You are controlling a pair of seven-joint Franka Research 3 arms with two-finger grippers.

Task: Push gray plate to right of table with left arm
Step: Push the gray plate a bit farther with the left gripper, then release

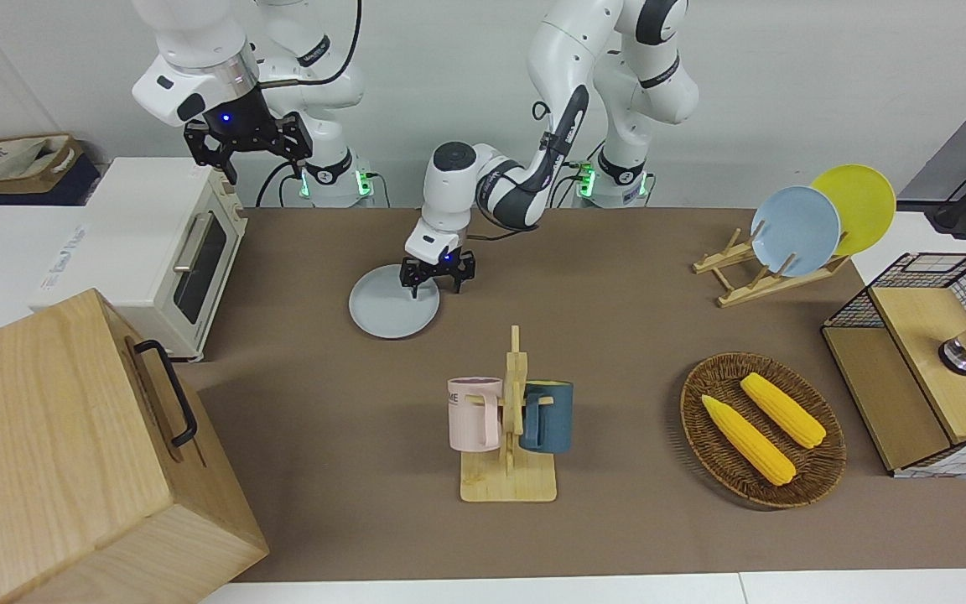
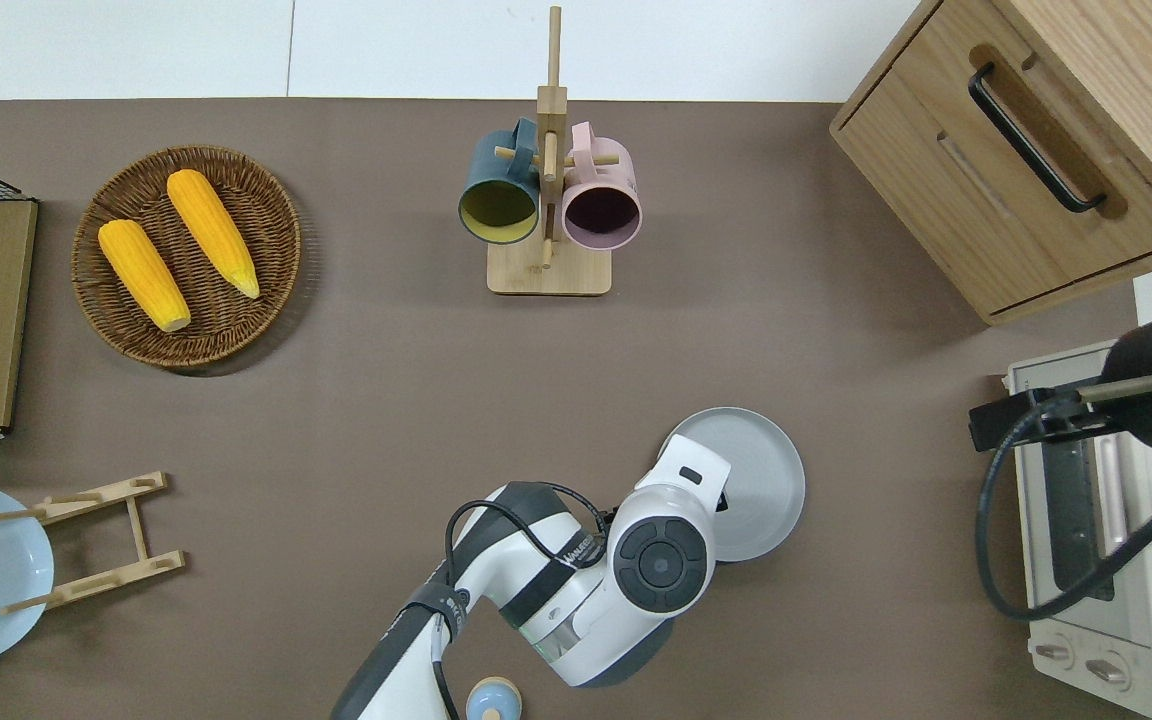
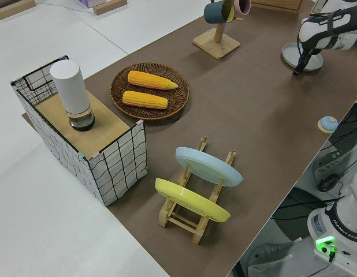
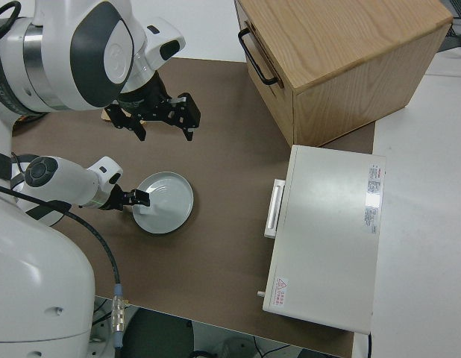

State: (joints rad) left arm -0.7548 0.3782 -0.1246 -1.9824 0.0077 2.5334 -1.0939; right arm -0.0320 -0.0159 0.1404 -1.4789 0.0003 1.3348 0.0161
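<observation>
The gray plate [image 1: 393,311] lies flat on the desk [image 1: 617,352], between the middle and the toaster oven [image 1: 166,245]. The left gripper [image 1: 437,277], fingers parted and holding nothing, is set low at the plate's rim on the left arm's side. A finger could ride over the low rim and slip, were contact too high. Bare cover remains toward the oven, so a long push might strike it. The right arm is parked.
</observation>
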